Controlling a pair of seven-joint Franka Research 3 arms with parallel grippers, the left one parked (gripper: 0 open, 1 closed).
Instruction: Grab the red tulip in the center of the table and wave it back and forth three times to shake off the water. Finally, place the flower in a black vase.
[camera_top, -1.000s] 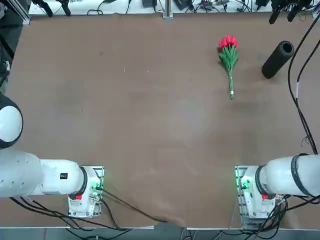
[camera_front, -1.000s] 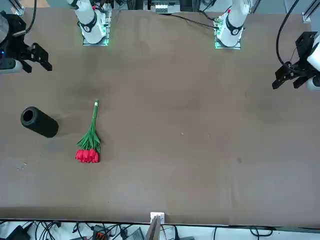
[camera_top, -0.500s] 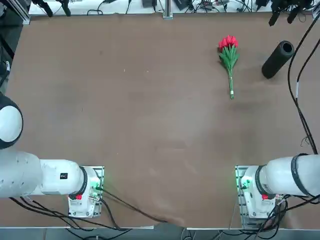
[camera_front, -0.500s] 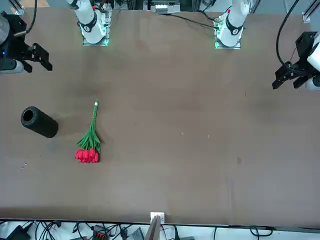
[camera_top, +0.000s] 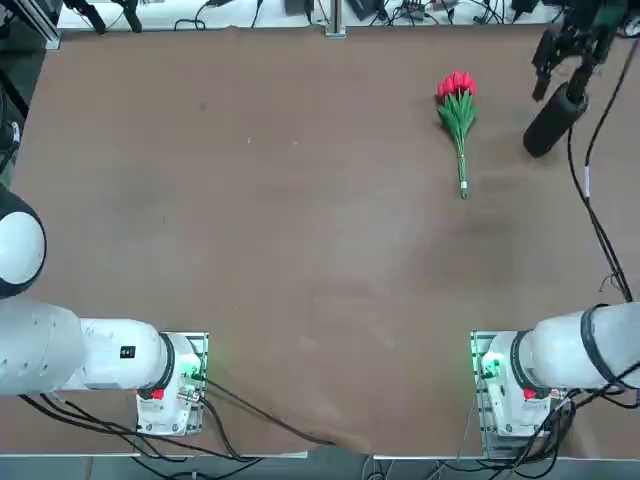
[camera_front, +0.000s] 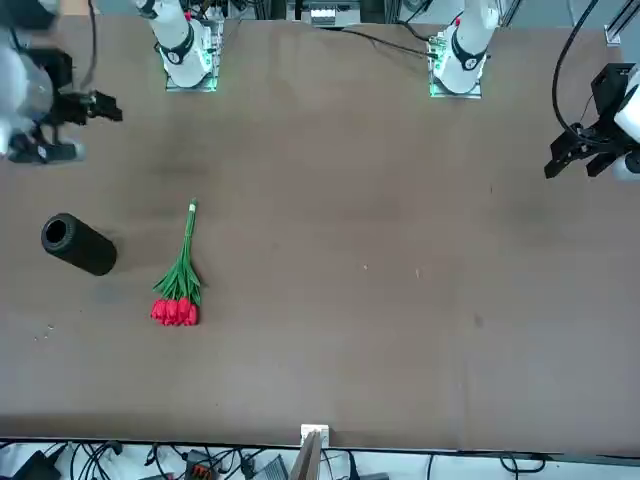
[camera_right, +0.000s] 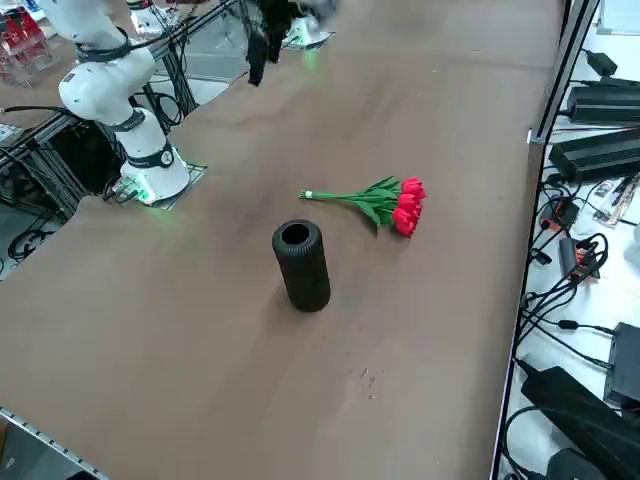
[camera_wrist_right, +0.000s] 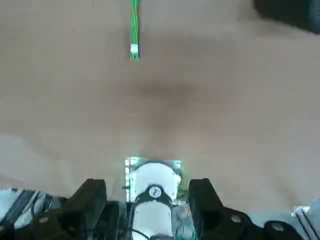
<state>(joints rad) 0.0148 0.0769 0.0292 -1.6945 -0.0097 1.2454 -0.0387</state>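
Note:
The red tulip (camera_top: 457, 108) lies flat on the table (camera_top: 300, 230), blooms toward the far edge and stem tip toward the arm bases; it also shows in the front view (camera_front: 178, 292) and the right side view (camera_right: 383, 200). The black vase (camera_top: 553, 120) stands upright just right of the tulip, mouth up (camera_right: 302, 262) (camera_front: 80, 244). My right gripper (camera_top: 562, 72) hangs high over the far right corner, above the vase, open and empty (camera_front: 82, 128). In the wrist view its fingers (camera_wrist_right: 93, 200) stand wide apart, with the stem tip (camera_wrist_right: 134, 35) and the vase's edge (camera_wrist_right: 290, 12) far beyond them.
The right arm's base (camera_top: 508, 385) is bolted at the near right edge, the parked arm's base (camera_top: 170, 385) at the near left. Cables and black power units (camera_right: 600, 150) line the floor past the table's far edge. Bare brown tabletop surrounds the tulip.
My right gripper has swung in from beyond the far right corner to a spot over the vase. Tulip and vase have not moved.

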